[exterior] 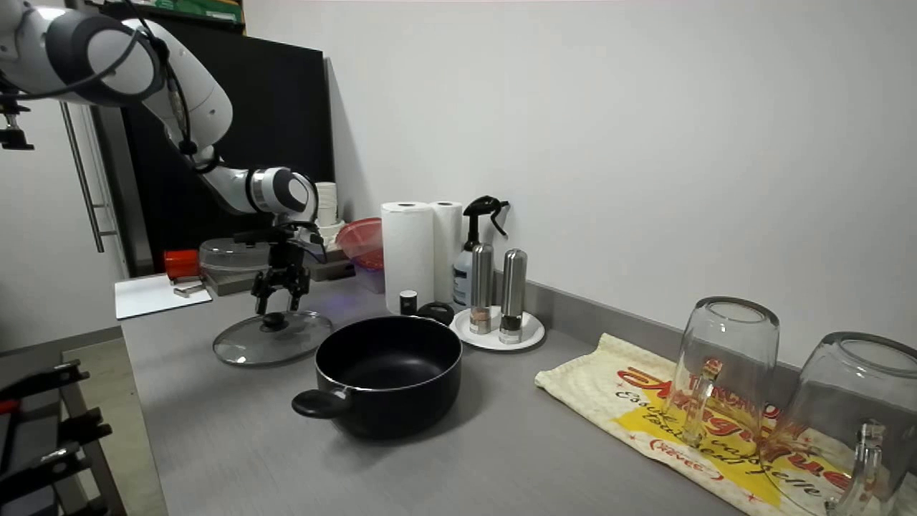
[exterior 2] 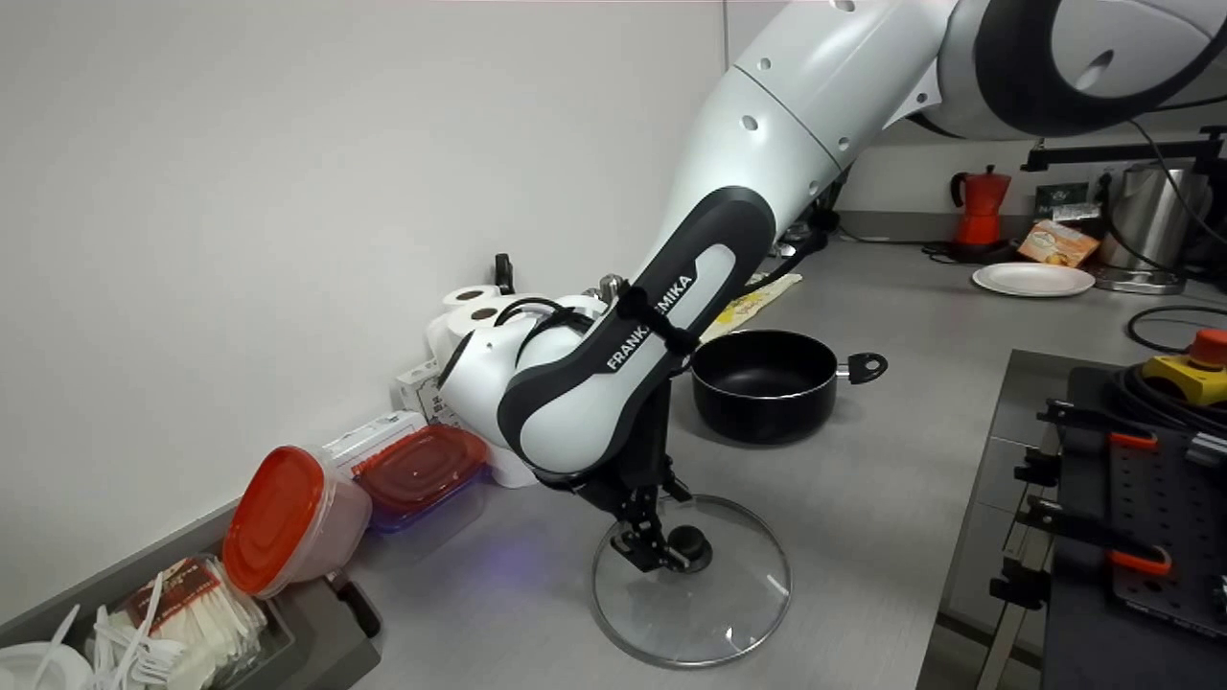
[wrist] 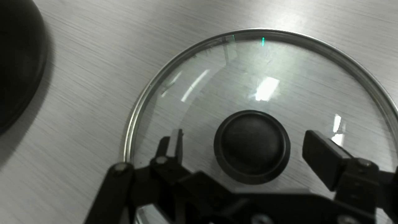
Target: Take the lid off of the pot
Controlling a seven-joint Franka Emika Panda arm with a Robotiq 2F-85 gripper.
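Note:
The glass lid (exterior: 273,344) lies flat on the grey counter beside the black pot (exterior: 394,401), knob up. It also shows in an exterior view (exterior 2: 714,609) and fills much of the wrist view (wrist: 214,90). The pot stands uncovered and looks empty inside in both exterior views (exterior 2: 767,407); only its dark edge (wrist: 17,62) shows at the left of the wrist view. My gripper (exterior: 277,304) is over the lid, pointing down. In the wrist view the gripper (wrist: 244,138) is open, a finger on each side of the black knob (wrist: 252,144), with gaps on both sides.
A white plate (exterior: 534,333) with two grinders stands behind the pot, near paper towel rolls (exterior: 408,251) and a spray bottle (exterior: 464,272). Upturned glass mugs (exterior: 723,373) stand on a printed cloth (exterior: 609,373). Plastic containers (exterior 2: 297,522) line the wall.

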